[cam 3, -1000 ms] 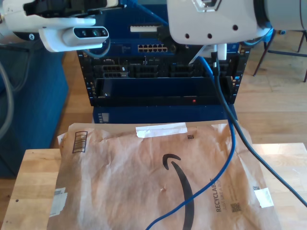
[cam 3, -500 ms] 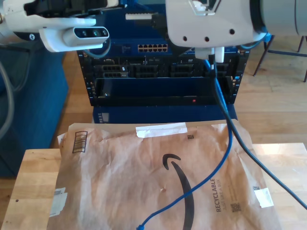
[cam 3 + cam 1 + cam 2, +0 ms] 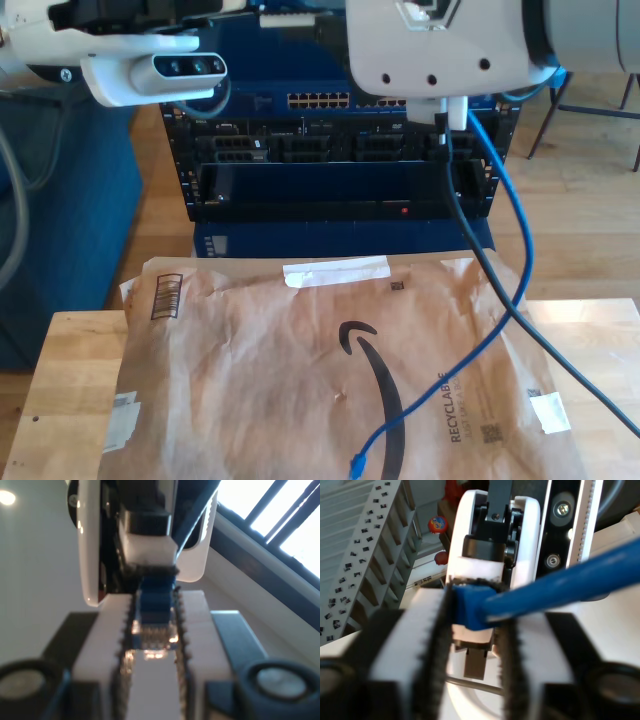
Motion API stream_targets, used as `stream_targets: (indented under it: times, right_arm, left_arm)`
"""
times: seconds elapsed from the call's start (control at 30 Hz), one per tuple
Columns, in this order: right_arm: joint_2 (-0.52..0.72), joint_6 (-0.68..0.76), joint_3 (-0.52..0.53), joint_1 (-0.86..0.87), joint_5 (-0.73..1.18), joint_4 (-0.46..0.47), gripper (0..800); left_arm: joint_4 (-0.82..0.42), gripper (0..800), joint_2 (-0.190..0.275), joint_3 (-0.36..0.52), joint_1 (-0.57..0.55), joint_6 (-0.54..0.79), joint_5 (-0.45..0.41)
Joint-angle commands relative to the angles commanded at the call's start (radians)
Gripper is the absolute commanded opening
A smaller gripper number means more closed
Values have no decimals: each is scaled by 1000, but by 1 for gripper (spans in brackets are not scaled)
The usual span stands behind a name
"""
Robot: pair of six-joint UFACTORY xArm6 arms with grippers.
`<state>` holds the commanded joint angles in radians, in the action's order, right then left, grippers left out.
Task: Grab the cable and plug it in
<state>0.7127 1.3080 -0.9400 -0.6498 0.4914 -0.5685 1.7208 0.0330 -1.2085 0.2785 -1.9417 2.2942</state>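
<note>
here, my first gripper (image 3: 150, 645) has its white toothed fingers (image 3: 107, 630) pinched on the cable's plug (image 3: 152, 630): a clear plug with a blue boot sits between them, touching both. my second gripper (image 3: 472, 630) is pressed on the same cable (image 3: 560, 582) at a blue boot, and the blue cord runs out sideways across one finger. each wrist view looks straight at the other gripper's white housing, so the two grippers meet tip to tip on this one end of the cable.

in the exterior view a white arm housing (image 3: 440, 45) fills the upper right, and the cable (image 3: 515, 200) drops from under it, bows out toward the exterior view's right, then sweeps back down in front of the brown paper mailer (image 3: 250, 370) on the wooden bench (image 3: 70, 380). its free end, a small blue plug (image 3: 355, 465), hangs in the air in front of the mailer, beside the black printed arrow. a thicker black cable (image 3: 480, 250) hangs beside the blue one and crosses it over the mailer. beyond the bench's far edge stands a dark rack (image 3: 340, 160) with a row of ports (image 3: 318, 100).
</note>
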Motion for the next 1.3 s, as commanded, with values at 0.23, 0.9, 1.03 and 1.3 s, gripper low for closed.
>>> stream_targets:
  times: [0.23, 0.9, 1.03, 1.3]
  right_arm:
    - [8, 2, -5, -2, 2, -38, 0]
    - [-91, 247, -68, 184, 336, -32, 0]
    - [-135, 262, -91, 353, 503, -37, 0]
    - [-230, 313, -91, 499, 641, -25, 0]
  left_arm:
    - [64, 491, 0, 38, -2, 2, 32]
    - [-295, 799, 3, -12, 124, 49, -247]
    - [-423, 799, 3, -28, 189, 104, -308]
    - [-730, 800, 5, -87, 288, 267, -368]
